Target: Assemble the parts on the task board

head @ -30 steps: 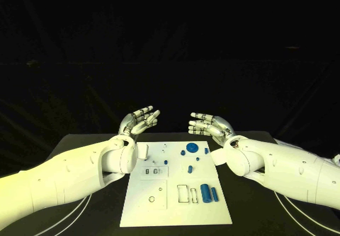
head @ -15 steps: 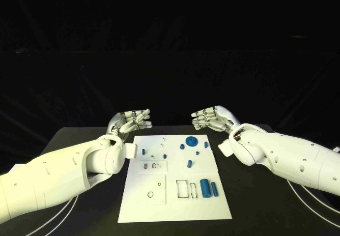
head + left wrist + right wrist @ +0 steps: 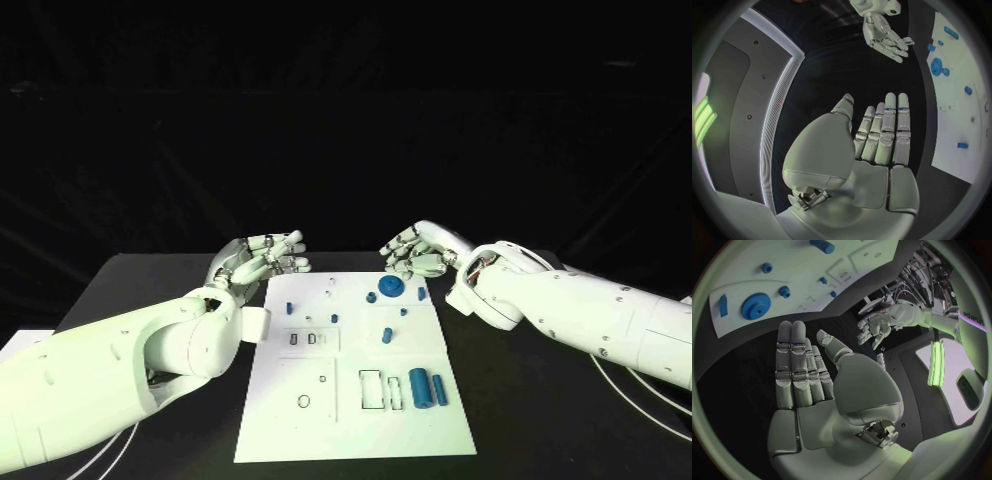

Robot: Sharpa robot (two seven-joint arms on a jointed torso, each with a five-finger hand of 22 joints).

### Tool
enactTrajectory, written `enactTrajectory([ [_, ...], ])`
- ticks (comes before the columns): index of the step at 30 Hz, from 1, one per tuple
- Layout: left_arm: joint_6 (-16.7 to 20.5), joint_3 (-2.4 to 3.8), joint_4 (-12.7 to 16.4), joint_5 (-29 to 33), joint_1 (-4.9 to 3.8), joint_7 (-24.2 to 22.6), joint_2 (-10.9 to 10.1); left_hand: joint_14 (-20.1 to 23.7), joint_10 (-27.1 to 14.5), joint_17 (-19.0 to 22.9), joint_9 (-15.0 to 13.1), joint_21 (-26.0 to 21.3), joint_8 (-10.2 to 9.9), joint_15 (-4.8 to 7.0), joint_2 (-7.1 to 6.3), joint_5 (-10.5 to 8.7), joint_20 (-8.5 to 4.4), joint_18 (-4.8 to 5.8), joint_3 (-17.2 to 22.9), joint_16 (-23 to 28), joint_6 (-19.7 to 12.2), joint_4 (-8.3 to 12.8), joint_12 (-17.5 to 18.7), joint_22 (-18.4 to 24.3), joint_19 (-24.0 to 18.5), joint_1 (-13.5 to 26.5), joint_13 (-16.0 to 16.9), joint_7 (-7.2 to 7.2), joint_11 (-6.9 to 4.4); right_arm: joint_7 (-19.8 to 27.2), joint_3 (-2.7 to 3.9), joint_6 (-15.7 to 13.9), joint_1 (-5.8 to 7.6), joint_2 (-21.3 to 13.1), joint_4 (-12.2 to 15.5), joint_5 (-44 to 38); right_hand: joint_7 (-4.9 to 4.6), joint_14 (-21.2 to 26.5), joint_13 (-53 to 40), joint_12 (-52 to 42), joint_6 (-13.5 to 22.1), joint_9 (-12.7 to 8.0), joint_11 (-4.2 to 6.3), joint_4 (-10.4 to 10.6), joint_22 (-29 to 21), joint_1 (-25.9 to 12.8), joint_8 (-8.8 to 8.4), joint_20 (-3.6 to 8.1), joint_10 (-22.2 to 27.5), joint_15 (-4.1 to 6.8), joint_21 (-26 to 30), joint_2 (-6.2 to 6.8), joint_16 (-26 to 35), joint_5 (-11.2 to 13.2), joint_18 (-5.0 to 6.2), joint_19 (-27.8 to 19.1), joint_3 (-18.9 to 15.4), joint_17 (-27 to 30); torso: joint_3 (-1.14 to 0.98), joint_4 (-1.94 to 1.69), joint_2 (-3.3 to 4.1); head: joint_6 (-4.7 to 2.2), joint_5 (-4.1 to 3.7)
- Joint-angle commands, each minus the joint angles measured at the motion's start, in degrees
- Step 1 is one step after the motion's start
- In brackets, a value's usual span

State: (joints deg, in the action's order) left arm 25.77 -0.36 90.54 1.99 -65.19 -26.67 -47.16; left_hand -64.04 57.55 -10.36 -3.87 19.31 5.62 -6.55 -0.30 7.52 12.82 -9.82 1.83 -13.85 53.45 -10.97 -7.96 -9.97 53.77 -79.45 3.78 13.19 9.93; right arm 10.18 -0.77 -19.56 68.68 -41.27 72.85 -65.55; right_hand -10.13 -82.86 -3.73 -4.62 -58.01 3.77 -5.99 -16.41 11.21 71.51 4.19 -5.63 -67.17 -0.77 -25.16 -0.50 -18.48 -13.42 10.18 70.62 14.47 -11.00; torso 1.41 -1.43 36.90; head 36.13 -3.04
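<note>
The white task board (image 3: pixel 346 420) lies in the middle of the black table. On it are a blue gear (image 3: pixel 389 285), several small blue pegs such as one (image 3: pixel 387 335) mid-board, and a large blue cylinder (image 3: pixel 420 387) with a slimmer one (image 3: pixel 438 390) beside it. My left hand (image 3: pixel 263 256) hovers at the board's far left corner, fingers together and partly curled, holding nothing. My right hand (image 3: pixel 415 251) hovers just beyond the gear, also holding nothing. The right wrist view shows the gear (image 3: pixel 756 305) past my fingers (image 3: pixel 795 365). The left wrist view shows my hand (image 3: pixel 873 135) and the board (image 3: pixel 961 75).
Empty slots and outlines mark the board's near half (image 3: pixel 374 389). Bare black tabletop (image 3: pixel 548 400) lies on both sides of the board. White cables (image 3: pixel 649 410) trail along the table's right side.
The right hand has come down and nearer to the board's far end; the right hand now hangs over the gear's far side. The camera has shifted. No part has moved.
</note>
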Motion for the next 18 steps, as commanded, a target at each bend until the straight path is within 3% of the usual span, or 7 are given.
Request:
enactTrajectory([
  [1,-2.26,0.12,2.34,3.25,-0.09,0.44,-0.54,-0.34,0.37,-0.12,0.11,0.39,-0.37,-0.13,0.50,-0.11,0.09,-0.61,-0.12,0.06,0.32,0.49,0.37,-0.10,0.52,0.05,-0.03,0.07,0.00,-9.12,0.08,4.28,0.42,0.34,0.50,-17.82,0.71,-3.44,0.02,0.78,-0.92,0.07,0.74,0.45,1.52,-0.42,-0.40,1.12,-1.12,0.80,-2.89,1.05,-3.54,0.40,0.15,1.41,-0.23,-2.67,0.24,-0.63,1.56,-0.75,-0.75],
  [5,-2.28,0.17,4.67,4.41,-0.10,0.62,-1.07,-0.08,0.38,-0.16,0.11,0.43,-0.45,-0.20,0.53,-0.11,0.10,-0.56,-0.18,0.32,0.39,0.67,0.48,-0.12,0.55,-0.03,-0.03,0.11,0.05,-11.45,0.16,6.30,0.69,0.90,0.48,-23.87,1.16,-3.60,0.01,0.95,-1.17,0.08,0.95,0.60,2.49,-0.76,-0.41,1.28,-0.88,0.97,-4.62,1.22,-6.30,0.53,0.18,1.73,-0.04,-4.90,0.39,-1.08,2.54,-0.94,-1.04],
  [11,-2.29,0.20,6.66,4.89,-0.10,0.91,-1.65,0.20,0.38,-0.21,0.12,0.44,-0.54,-0.27,0.56,-0.10,0.12,-0.52,-0.25,0.60,0.44,0.86,0.58,-0.14,0.53,-0.10,-0.04,0.15,0.09,-12.73,0.23,8.14,0.81,1.91,0.25,-28.81,1.44,-3.36,-0.04,0.95,-1.59,0.07,1.31,0.93,5.71,-1.74,-0.47,1.61,-0.75,1.25,-10.27,1.58,-17.97,0.89,0.20,3.26,0.91,-12.49,0.48,-1.71,3.82,-0.93,-1.49],
  [14,-2.39,0.21,7.18,4.88,-0.09,1.07,-1.77,0.27,0.35,-0.23,0.12,0.44,-0.58,-0.29,0.56,-0.10,0.13,-0.51,-0.29,0.67,0.43,0.90,0.63,-0.14,0.53,-0.10,-0.05,0.19,0.12,-12.78,0.24,8.71,0.83,2.37,0.12,-29.80,1.33,-3.34,-0.09,0.84,-1.68,0.06,1.36,1.02,7.50,-2.11,-0.51,1.45,-0.28,1.18,-13.21,1.82,-28.08,1.04,0.07,3.39,1.50,-22.34,0.56,-2.04,4.28,-0.98,-1.63],
  [18,-2.60,0.22,7.55,4.81,-0.09,1.35,-1.84,0.37,0.29,-0.26,0.14,0.45,-0.66,-0.33,0.54,-0.11,0.14,-0.49,-0.37,0.79,0.39,0.97,0.71,-0.15,0.51,-0.07,-0.06,0.26,0.17,-12.76,0.26,9.68,0.84,2.76,0.15,-30.80,1.35,-3.50,-0.04,0.98,-2.09,0.12,1.02,1.15,8.88,-2.36,-0.40,1.32,0.42,1.15,-15.35,1.98,-34.98,1.09,0.11,2.80,1.94,-29.78,0.65,-2.31,4.68,-0.81,-1.91],
])
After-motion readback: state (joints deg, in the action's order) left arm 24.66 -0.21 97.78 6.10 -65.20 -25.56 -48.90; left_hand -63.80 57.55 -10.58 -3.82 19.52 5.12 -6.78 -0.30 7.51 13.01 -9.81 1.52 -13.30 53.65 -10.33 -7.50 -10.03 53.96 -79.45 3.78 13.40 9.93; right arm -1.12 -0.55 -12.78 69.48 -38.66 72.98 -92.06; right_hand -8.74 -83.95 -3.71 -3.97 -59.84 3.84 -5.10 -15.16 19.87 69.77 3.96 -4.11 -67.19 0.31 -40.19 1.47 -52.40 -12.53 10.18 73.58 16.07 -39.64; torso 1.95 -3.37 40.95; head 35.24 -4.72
